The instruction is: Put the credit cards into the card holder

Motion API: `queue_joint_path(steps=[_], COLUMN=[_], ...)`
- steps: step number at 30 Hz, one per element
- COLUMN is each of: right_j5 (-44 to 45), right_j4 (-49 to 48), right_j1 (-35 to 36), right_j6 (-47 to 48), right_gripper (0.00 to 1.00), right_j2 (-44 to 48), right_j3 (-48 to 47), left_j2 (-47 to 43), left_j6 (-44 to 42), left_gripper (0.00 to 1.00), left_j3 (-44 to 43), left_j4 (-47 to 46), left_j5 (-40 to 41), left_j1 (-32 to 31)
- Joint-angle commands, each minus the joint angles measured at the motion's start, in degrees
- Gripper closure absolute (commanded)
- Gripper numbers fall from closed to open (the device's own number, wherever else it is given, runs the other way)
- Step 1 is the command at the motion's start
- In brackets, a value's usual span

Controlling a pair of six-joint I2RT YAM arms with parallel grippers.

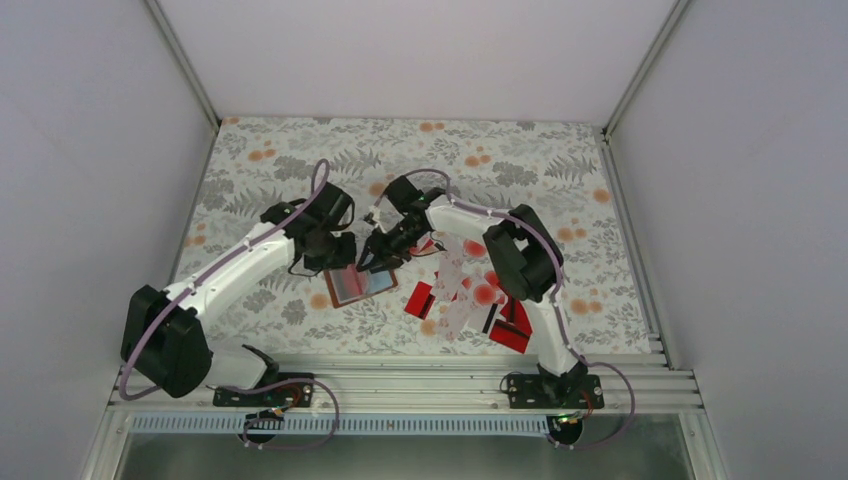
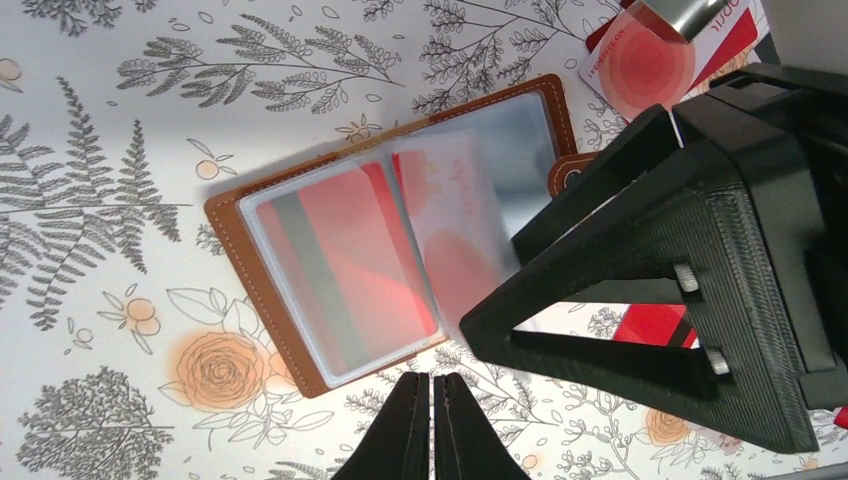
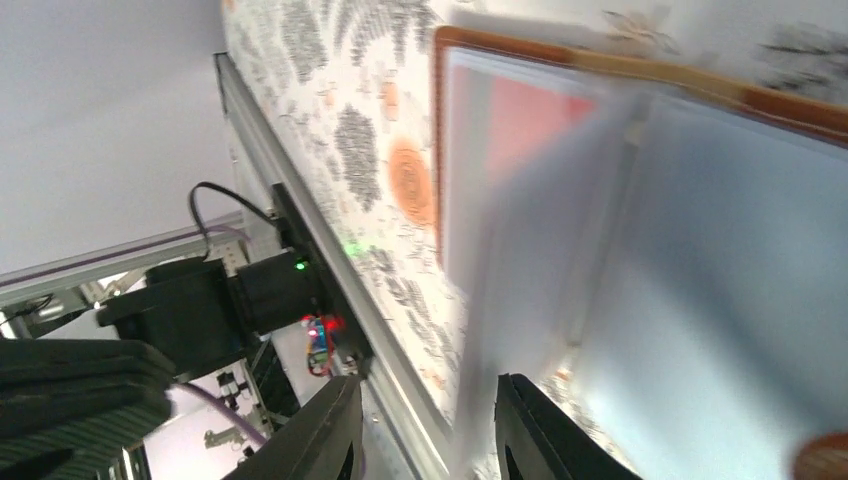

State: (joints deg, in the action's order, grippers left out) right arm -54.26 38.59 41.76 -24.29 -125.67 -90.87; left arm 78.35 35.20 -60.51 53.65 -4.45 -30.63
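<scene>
Left gripper (image 2: 432, 380) clenched on nothing, right gripper (image 3: 428, 385) parted beside a clear sleeve (image 2: 460, 220): the seemingly unpinned card holder (image 2: 275, 300) could slide.

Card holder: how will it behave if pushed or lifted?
The card holder lies open and flat: probably light, sliding rather than tipping if pushed. One clear sleeve is lifted and bent, so the sleeves are likely floppy, poor to lift by. The plastic looks glossy, maybe slippery.
</scene>
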Motion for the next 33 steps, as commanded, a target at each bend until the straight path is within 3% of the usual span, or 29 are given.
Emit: queue_joint_path(steps=[1, 8, 16, 20, 24, 27, 29, 33], right_j5=[-4.62, -9.83, -13.13, -12.20, -6.61, 6.69, 14.28, 20.95], right_j4=[-1.56, -2.76, 0.14, 0.55, 3.97, 7.47, 6.92, 4.47], right_j1=[2.35, 5.13, 7.49, 7.53, 7.13, 5.81, 3.45, -3.23], right_j6=[-1.28, -2.56, -3.12, -3.55, -1.30, 0.37, -0.45, -3.42], right_gripper=[0.65, 0.64, 0.63, 0.62, 0.61, 0.62, 0.61, 0.58], right_j2=[-2.58, -8.99, -15.86, -14.23, -9.54, -2.31, 4.28, 17.45], right_j3=[-4.02, -9.34, -21.92, -28.20, -32.02, -29.17, -20.84, -2.24], left_j2=[-2.78, -8.35, -16.26, -19.15, -19.78, -18.27, -16.13, -11.62], left_j6=[0.14, 0.84, 2.06, 1.82, 0.65, -2.58, -4.94, -8.46], left_gripper=[0.96, 0.96, 0.94, 0.90, 0.80, 0.58, 0.48, 0.47], left_j3=[-1.19, -0.02, 0.33, -0.67, -2.31, -2.91, -2.95, -2.51], left_j4=[3.12, 5.56, 9.52, 9.66, 8.79, 6.55, 4.62, -0.87], left_j5=[1.65, 3.44, 5.99, 6.28, 6.47, 4.57, 2.70, -2.59], left_j1=[0.38, 1.20, 2.53, 2.64, 2.66, 2.69, 2.69, 2.37])
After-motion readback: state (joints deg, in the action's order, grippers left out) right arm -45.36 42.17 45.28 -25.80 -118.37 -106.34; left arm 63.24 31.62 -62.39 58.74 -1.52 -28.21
